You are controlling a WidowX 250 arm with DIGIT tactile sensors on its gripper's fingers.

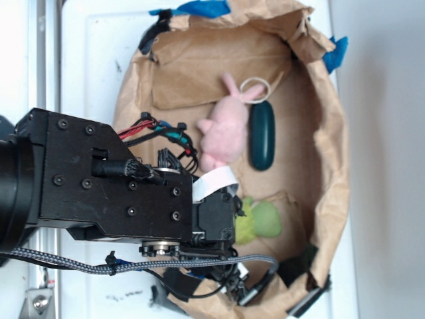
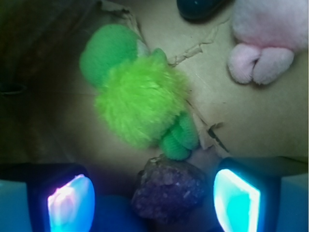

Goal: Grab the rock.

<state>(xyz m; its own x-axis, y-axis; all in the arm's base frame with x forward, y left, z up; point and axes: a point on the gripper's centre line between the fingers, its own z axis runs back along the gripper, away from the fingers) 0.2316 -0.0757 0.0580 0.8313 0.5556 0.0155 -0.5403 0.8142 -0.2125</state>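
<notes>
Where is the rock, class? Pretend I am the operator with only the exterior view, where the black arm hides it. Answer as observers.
Observer: The wrist view shows the rock on the brown paper, between the two fingers of the gripper.
Operator: Is the gripper shut on it?
Observer: No, it is open. There is a clear gap between the rock and one finger, and the other finger is close beside it.
Operator: Is anything crowding the rock?
Observer: The green plush toy lies just beyond it, with one foot at or almost at the rock's far edge.
</notes>
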